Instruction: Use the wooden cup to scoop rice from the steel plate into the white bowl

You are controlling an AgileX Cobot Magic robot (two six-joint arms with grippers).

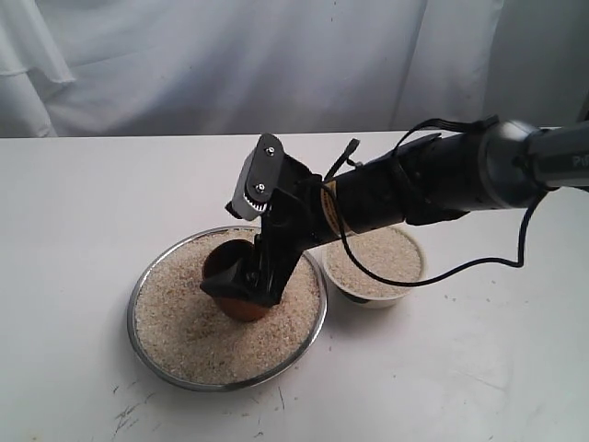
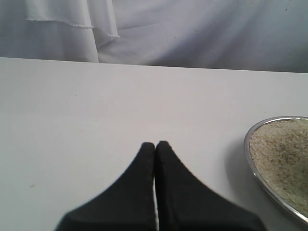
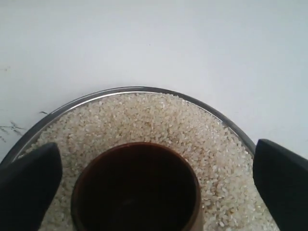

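Observation:
The steel plate (image 1: 134,318) holds a wide bed of rice (image 1: 198,343). The wooden cup (image 1: 241,306) stands upright in the rice, mouth up and dark inside (image 3: 137,187). My right gripper (image 1: 247,284) reaches down over it and is open. Its fingers (image 3: 29,187) stand wide on either side of the cup, clear of its wall. The white bowl (image 1: 373,296) sits just right of the plate, rice heaped inside, partly hidden by the right arm. My left gripper (image 2: 155,144) is shut on nothing above bare table, left of the plate's rim (image 2: 250,154).
A black cable (image 1: 479,262) loops from the right arm over the table beside the bowl. White cloth (image 1: 230,64) hangs behind the table's back edge. Dark scuff marks (image 1: 124,414) lie near the front of the plate.

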